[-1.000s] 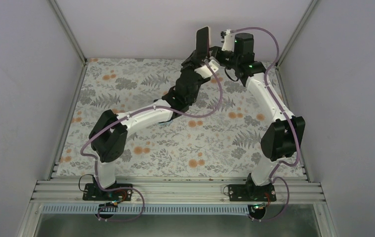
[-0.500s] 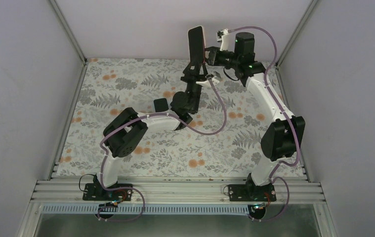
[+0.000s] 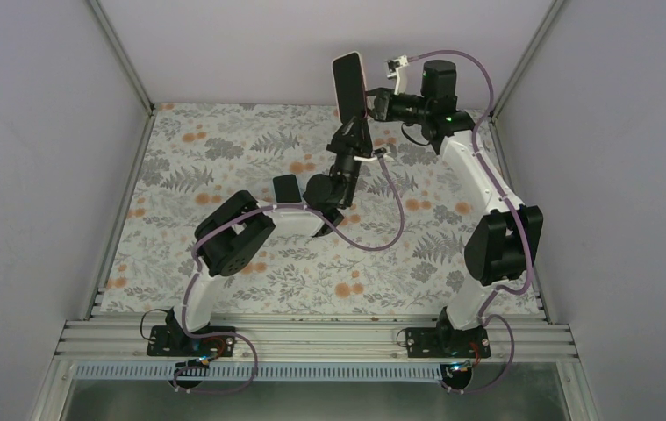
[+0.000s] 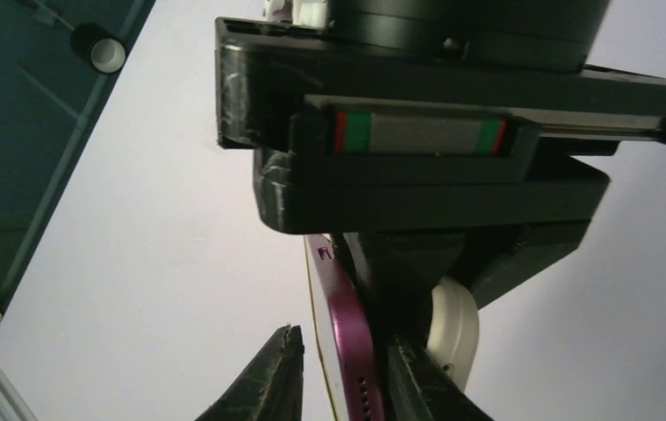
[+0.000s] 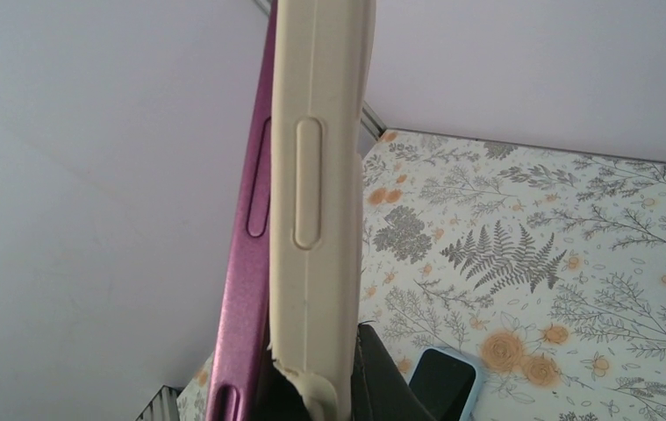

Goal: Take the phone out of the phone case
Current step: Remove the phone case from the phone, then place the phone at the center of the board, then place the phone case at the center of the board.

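Phone (image 3: 347,77) upright, lower end within left hand (image 4: 344,346), grip unclear, right hand (image 3: 373,101) pinching phone case (image 5: 320,175)

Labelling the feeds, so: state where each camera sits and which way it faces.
Top external: above and behind the bases, looking down on the table; both arms show, the phone raised at the right gripper.
Left wrist: behind the left gripper, looking upward; its fingers straddle the phone's edge.
Right wrist: behind the right gripper, looking along the case to the table; both fingers show.
Shared: both wrist views show phone and case edge-on.
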Motion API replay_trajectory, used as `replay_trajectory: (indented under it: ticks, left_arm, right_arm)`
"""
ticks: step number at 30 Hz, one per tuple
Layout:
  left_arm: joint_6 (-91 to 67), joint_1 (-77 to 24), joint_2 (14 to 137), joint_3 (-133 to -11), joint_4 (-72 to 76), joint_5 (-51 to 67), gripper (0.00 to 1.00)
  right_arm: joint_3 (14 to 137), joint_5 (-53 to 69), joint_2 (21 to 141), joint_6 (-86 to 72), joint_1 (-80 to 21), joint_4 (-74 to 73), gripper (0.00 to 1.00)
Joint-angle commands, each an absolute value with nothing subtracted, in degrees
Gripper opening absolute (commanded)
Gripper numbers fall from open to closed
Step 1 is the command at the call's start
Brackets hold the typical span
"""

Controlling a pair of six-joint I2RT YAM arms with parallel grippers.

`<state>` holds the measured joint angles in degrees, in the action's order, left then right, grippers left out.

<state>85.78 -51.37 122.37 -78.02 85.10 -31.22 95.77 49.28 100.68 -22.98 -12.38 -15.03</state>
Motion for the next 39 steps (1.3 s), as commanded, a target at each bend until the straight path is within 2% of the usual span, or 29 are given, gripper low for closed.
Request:
replay_trajectory:
  ticks: [1,11,15,19,23,31,35,39]
  left_arm:
    - [87.2,-47.4,119.9,-77.7,96.7,-39.8,0.21]
    - [85.8,-47.4,119.1,-77.9,93.5,-39.8,0.03]
    - [89.3,-47.9,118.6,-76.5,96.3,-38.1,0.02]
    - [91.7,-48.9,116.8,-73.7,99.1,-37.3,0.02]
    - [86.6,-50.1,111.0,-69.0,91.0,-38.7,0.02]
    - [80.4,-51.1,99.5,-59.4,78.6,-40.5,0.02]
    - [79.7,-51.2,94.2,-54.7,72.9,-41.2,0.02]
    - [82.2,-50.7,89.9,-46.9,73.4,-42.7,0.02]
  right_arm:
    - [95.1,52.5,99.4,-19.8,-9.0,-18.5,0.03]
    - [95.1,48.3,99.3,-17.2,-8.2,-20.4,0.03]
    - [96.2,42.8,99.6,-13.8,-7.6,-24.8,0.03]
    - [97.9,31.4,100.5,-9.0,-7.3,-30.0,0.03]
    - [98.1,19.3,100.9,-4.3,-7.2,-31.9,0.03]
    - [95.7,4.2,99.0,2.8,-7.3,-30.7,0.03]
    - [93.8,2.6,98.4,4.5,-7.0,-30.3,0.03]
    - [92.3,7.7,98.7,5.5,-6.7,-32.2,0.03]
